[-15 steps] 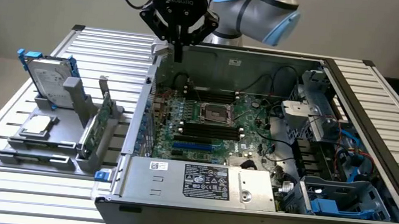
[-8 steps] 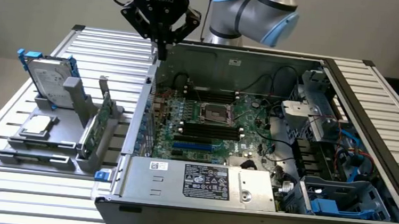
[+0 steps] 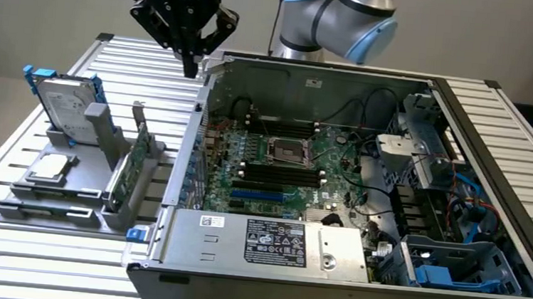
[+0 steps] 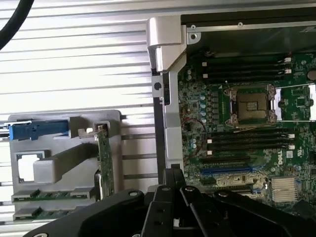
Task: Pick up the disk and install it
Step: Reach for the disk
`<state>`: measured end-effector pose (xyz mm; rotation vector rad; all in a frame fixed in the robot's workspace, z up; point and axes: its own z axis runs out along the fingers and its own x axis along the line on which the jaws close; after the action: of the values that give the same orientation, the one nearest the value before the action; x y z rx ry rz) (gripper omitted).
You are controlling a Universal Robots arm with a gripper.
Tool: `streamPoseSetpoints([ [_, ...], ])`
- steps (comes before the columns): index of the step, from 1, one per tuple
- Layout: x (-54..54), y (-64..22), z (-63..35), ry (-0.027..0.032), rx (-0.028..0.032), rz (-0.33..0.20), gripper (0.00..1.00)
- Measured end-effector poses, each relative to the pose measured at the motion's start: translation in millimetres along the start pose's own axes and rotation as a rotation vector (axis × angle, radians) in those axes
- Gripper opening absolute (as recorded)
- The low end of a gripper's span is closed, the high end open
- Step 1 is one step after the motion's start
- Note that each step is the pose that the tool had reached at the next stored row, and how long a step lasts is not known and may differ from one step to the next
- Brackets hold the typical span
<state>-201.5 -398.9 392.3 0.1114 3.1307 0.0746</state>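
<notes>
Power supply (image 3: pixel 269 242) first, closing off the near edge of the open computer case (image 3: pixel 328 86). A grey drive cage (image 3: pixel 458 257) sits at the near corner toward the exterior view's right. There is blue plastic in it and I can make out no drive there, though part of it is hidden. Deeper in the case lies the green motherboard (image 3: pixel 284 176), its processor socket (image 3: pixel 281 149) bare.

Beside the case, on the exterior view's left, a grey holder (image 3: pixel 54 193) rests on the slatted desk (image 3: pixel 10 258). It carries a small silver chip (image 3: pixel 48 166) lying flat and a green circuit card (image 3: pixel 131 167) standing on edge next to the case wall. At its far end is the disk (image 3: pixel 65 105), propped upright with its blue frame showing along the edges. Nothing touches the disk.

Farther back, the jaws hang above the case's far corner on the exterior view's left. They are pinched together and hold nothing, apart from the disk and higher than it. Behind them rises the arm (image 3: pixel 339 16).

By my reckoning the pick-up is the step in hand and has not begun. Taking the disk would call for the jaws to spread wide enough for it and line up over its top edge, clear of the card.
</notes>
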Motion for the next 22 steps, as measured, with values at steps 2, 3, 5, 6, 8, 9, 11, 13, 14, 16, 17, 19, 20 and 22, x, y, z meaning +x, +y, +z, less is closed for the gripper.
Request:
streamPoseSetpoints([
  [2, 9.0, -0.6, -0.1, 0.0, 0.0, 0.0, 0.11],
  [3, 13.6, -0.8, -0.1, 0.0, 0.0, 0.0, 0.11],
  [5, 22.9, -1.3, -0.2, 0.0, 0.0, 0.0, 0.11],
  [6, 27.4, -1.5, -0.2, 0.0, 0.0, 0.0, 0.11],
  [8, 36.3, -1.9, -0.3, 0.0, 0.0, 0.0, 0.11],
  [9, 40.8, -2.0, -0.3, 0.0, 0.0, 0.0, 0.11],
  [11, 50.1, -2.0, -0.4, 0.0, -0.0001, 0.0, 0.11],
  [13, 59.2, -1.5, -0.4, -0.0001, -0.0001, 0.0, 0.11],
  [14, 63.6, -1.0, -0.4, 0.0, 0.0, 0.0, 0.11],
  [16, 72.8, 0.5, -0.4, 0.0, 0.0, 0.0, 0.11],
  [17, 77.7, 1.3, -0.4, 0.0, 0.0, 0.0, 0.11],
  [19, 86.8, 2.9, -0.4, 0.0, 0.0, 0.0, 0.11],
  [20, 91.4, 3.7, -0.4, 0.0, 0.0, 0.0, 0.11],
  [22, 100.5, 5.3, -0.3, -0.0001, 0.0, 0.0, 0.11],
])
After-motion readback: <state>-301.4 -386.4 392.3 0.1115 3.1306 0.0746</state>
